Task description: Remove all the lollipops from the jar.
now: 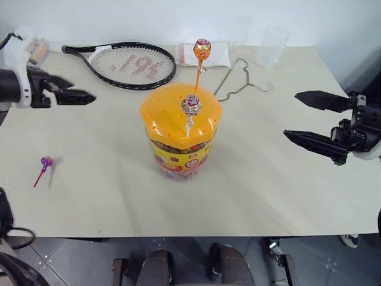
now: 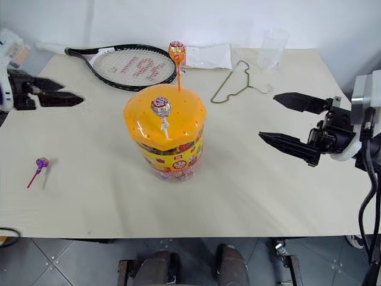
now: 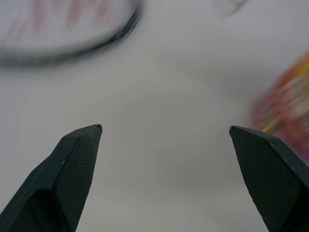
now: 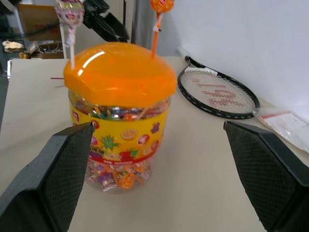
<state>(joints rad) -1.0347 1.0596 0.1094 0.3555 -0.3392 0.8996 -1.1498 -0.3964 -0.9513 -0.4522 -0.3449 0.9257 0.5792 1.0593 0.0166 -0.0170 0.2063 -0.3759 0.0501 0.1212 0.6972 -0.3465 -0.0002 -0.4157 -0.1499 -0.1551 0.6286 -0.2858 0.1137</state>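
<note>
On the jar (image 1: 180,128) lid, 2 lollipops (image 1: 191,105) upright, left tool (image 1: 76,95) and right tool (image 1: 309,118) both apart, empty.

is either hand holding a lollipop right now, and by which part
Nothing is held. The left hand and the right hand are both open and empty, apart from the jar.

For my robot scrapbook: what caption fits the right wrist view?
Open right hand faces the candy jar, two lollipops standing in its orange lid.
</note>
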